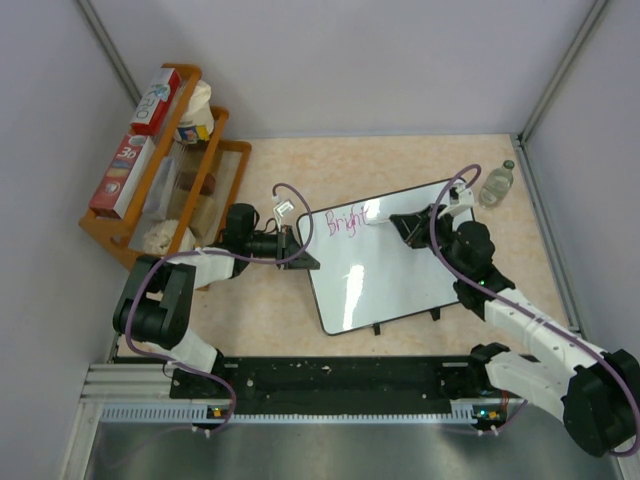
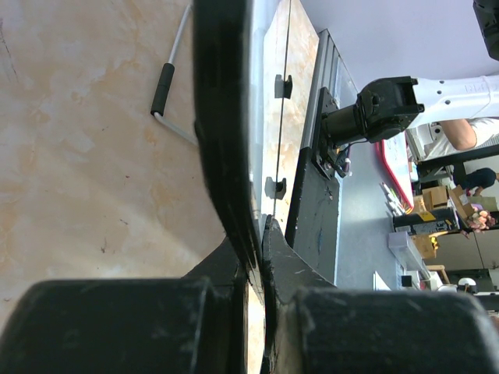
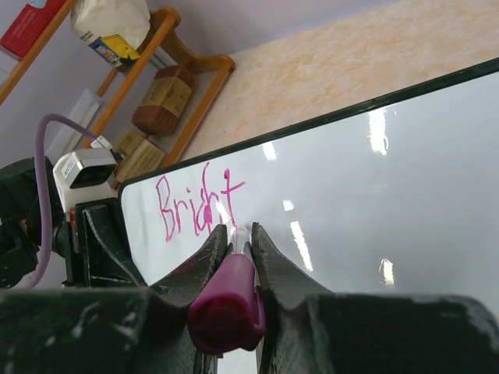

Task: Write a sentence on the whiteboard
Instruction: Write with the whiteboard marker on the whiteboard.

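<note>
My right gripper (image 3: 239, 234) is clenched on a pink marker (image 3: 228, 300), its butt end toward the wrist camera. My left gripper (image 1: 298, 250) is pinched tight on the left edge of the whiteboard (image 1: 395, 270). The board stands propped at a slant on the table (image 1: 420, 160) between my arms, turned a little askew, its small feet toward my bases. Of the sentence (image 3: 195, 206) only the start is there: pink letters reading "Bright" near the board's far left corner. I judge the task barely begun. The rest of that word and whatever follows is unwritten, and the glossy white below and to the right is bare. The marker's tip shows beyond my fingers at the "t", but I cannot tell whether it touches the board. From above, my right gripper is to the right of the writing. My left wrist camera sees the board edge-on, with no lettering in sight
</note>
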You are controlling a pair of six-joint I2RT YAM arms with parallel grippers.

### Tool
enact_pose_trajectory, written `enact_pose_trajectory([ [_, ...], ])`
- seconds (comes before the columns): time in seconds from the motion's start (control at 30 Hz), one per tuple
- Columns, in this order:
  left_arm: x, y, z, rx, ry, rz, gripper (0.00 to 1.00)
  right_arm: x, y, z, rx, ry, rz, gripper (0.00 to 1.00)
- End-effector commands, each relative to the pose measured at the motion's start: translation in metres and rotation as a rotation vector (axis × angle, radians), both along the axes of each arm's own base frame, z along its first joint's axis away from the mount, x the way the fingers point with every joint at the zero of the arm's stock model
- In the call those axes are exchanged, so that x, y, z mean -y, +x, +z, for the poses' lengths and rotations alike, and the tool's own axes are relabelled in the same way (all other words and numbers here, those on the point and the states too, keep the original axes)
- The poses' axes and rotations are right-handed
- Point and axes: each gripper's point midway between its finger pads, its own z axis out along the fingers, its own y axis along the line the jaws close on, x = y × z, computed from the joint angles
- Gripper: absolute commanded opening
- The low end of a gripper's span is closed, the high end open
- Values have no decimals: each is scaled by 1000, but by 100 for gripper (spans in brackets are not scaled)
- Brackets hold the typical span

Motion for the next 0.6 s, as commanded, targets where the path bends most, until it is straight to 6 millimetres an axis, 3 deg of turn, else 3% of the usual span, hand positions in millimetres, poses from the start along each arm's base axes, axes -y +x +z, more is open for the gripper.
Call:
enact_pose_trajectory([
  [0.0, 0, 1, -28, 159, 75, -4, 0, 3, 10, 32, 70, 0, -26, 0],
  [0.27, 0, 1, -28, 158, 75, -4, 0, 4, 11, 62, 125, 12, -31, 0],
  [0.57, 0, 1, -28, 160, 76, -3, 0, 0, 18, 48, 90, -9, -24, 0],
])
